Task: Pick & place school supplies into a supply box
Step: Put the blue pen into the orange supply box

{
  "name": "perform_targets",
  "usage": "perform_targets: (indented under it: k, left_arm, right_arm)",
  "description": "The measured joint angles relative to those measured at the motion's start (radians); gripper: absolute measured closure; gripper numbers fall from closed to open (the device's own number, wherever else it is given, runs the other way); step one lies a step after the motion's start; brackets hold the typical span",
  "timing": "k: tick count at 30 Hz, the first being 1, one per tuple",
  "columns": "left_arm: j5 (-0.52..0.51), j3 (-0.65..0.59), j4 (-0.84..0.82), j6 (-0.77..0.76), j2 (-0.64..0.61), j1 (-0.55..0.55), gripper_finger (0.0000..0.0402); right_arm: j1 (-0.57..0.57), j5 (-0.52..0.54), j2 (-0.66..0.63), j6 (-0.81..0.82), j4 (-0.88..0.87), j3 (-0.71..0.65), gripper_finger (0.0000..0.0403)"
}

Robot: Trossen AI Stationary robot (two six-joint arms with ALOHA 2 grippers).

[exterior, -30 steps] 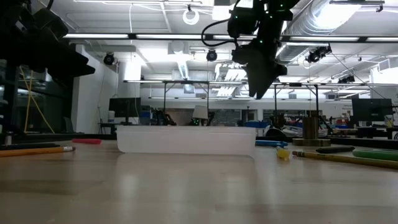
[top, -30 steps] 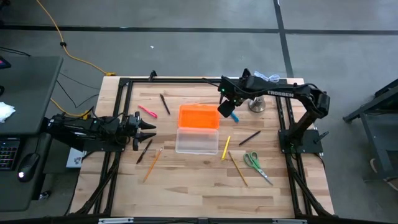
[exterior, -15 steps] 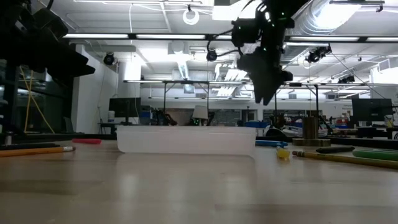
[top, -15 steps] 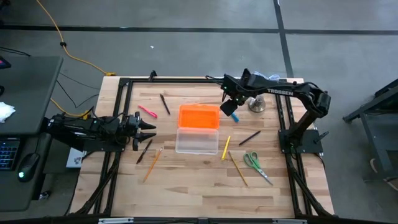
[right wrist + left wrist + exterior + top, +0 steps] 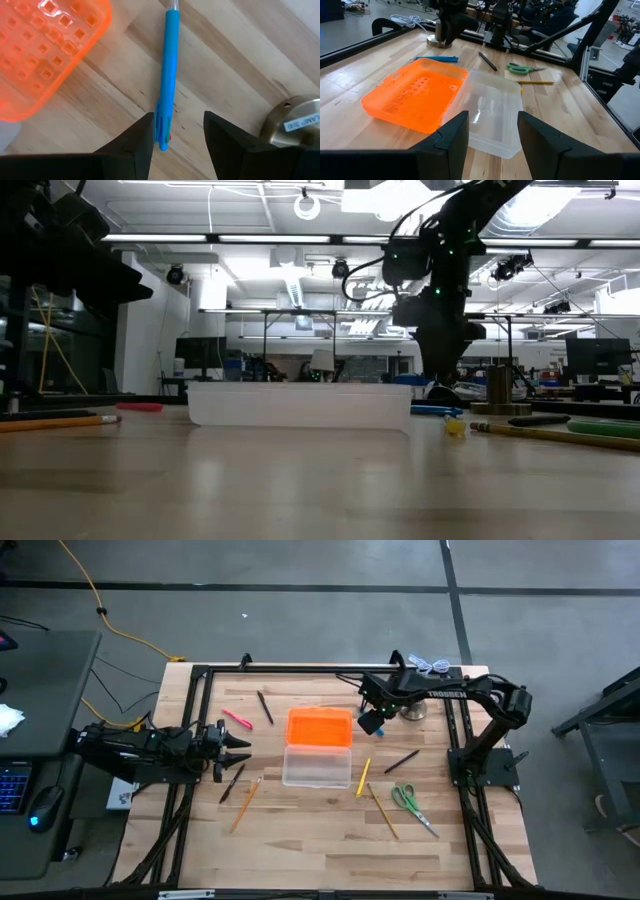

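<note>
The supply box (image 5: 318, 768), clear with its orange lid (image 5: 320, 728) folded open flat on the table behind it, sits mid-table. A blue pen (image 5: 170, 75) lies flat on the wood just right of the lid. My right gripper (image 5: 174, 135) points down over it, open, with the pen's clip end (image 5: 163, 141) between the two fingers and clear of both. In the low view the right gripper (image 5: 440, 375) hangs just above the table. My left gripper (image 5: 238, 745) waits open at the table's left edge, pointing level toward the box (image 5: 492, 117).
A silver bell-shaped object (image 5: 412, 710) stands just right of the blue pen. A yellow pen (image 5: 364, 776), black pen (image 5: 402, 761), wooden pencil (image 5: 382, 810) and green scissors (image 5: 412, 805) lie right of the box. A pink pen (image 5: 237, 719), two black pens (image 5: 265, 707) and a pencil lie left.
My right gripper has come down toward the blue pen beside the orange lid, shifting slightly toward the table's right edge, and has stayed open. Nothing on the table has moved.
</note>
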Motion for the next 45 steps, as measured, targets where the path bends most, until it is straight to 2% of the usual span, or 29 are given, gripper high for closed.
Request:
perform_targets:
  k: [13, 27, 32, 45]
  left_arm:
    - [0.000, -0.001, 0.013, 0.000, 0.000, 0.000, 0.0202]
    - [-0.001, -0.001, 0.014, 0.000, 0.000, 0.000, 0.0202]
    - [-0.001, -0.001, 0.014, 0.000, 0.000, 0.000, 0.0202]
    - [-0.005, -0.001, 0.018, 0.000, 0.000, 0.000, 0.0202]
  right_arm:
    - [0.000, -0.029, 0.000, -0.068, 0.169, -0.037, 0.0254]
    - [-0.006, -0.008, 0.002, -0.124, 0.182, -0.037, 0.0254]
    - [-0.020, -0.039, 0.053, -0.142, 0.201, -0.036, 0.0254]
    - [-0.020, 0.019, 0.146, -0.142, 0.244, -0.036, 0.0254]
